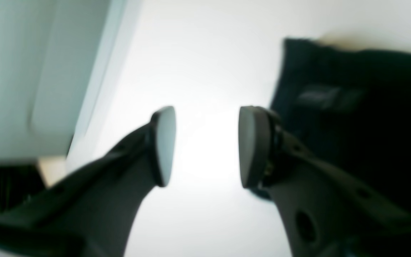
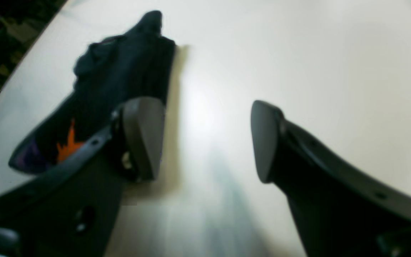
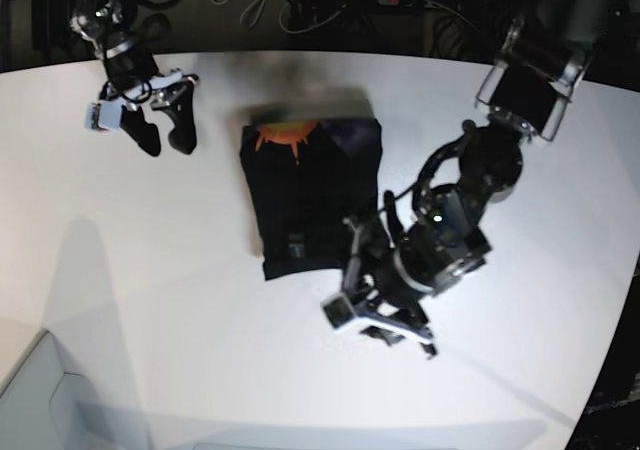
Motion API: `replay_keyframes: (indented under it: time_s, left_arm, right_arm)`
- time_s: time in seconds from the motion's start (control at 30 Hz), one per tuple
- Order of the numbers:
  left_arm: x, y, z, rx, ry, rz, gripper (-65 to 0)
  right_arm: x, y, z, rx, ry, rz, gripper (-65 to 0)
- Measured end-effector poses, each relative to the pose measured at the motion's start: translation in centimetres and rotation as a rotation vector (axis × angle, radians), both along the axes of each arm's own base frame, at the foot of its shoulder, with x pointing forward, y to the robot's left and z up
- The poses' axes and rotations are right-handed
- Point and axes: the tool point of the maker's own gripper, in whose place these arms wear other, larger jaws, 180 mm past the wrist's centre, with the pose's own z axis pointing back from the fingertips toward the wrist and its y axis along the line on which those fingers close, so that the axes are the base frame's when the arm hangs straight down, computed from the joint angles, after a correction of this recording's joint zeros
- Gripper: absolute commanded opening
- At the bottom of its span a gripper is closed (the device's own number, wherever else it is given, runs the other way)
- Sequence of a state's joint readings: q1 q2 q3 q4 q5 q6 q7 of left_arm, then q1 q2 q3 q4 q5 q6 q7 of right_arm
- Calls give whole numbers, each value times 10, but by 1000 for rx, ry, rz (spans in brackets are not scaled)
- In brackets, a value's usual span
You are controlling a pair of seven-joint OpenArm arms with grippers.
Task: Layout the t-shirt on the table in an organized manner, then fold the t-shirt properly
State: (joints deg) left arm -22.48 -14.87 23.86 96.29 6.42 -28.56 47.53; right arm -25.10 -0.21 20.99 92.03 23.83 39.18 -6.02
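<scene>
Two tools work over one bench point(image 3: 150, 300), and one t-shirt point(image 3: 312, 192) lies on it. Nearest the front edge in the base view, the left tool point(image 3: 385, 315) sits just off the shirt's near right corner, its jaws parted with only bare white surface between them; in the left wrist view the black cloth point(image 1: 355, 121) lies beside the right-hand fingertip point(image 1: 250, 146), and I cannot tell whether they touch. A pale box-like corner point(image 1: 23, 78) fills that view's upper left. Wide bare surface runs along the front and to the left of the shirt. The shirt rests as a compact black rectangle near the bench's middle, a small tag on its near part and an orange print along its far edge. Farther back, the right tool point(image 3: 165, 135) hangs near the rear left, well apart from the shirt, jaws spread wide and holding nothing. Beyond it the rear edge meets dark clutter and cables point(image 3: 300, 10).
</scene>
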Motion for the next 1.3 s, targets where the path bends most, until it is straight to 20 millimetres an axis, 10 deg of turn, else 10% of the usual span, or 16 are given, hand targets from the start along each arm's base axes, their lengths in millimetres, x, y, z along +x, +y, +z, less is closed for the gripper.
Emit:
replay_keyframes:
  time_s: [0.13, 0.37, 0.83, 1.3]
  left_arm:
    - [-22, 64, -4, -68, 18, 209, -471]
    - [-101, 108, -41, -128, 128, 374, -650]
    - [-255, 116, -137, -167, 538, 580, -650]
    - [-343, 126, -154, -278, 633, 780, -650]
  right_arm:
    - [-14, 0, 5, -19, 8, 8, -390]
    - [-54, -4, 5, -45, 66, 1, -650]
    - [-150, -3, -20, -42, 307, 3, -650]
    - [-212, -15, -74, -12, 527, -20, -650]
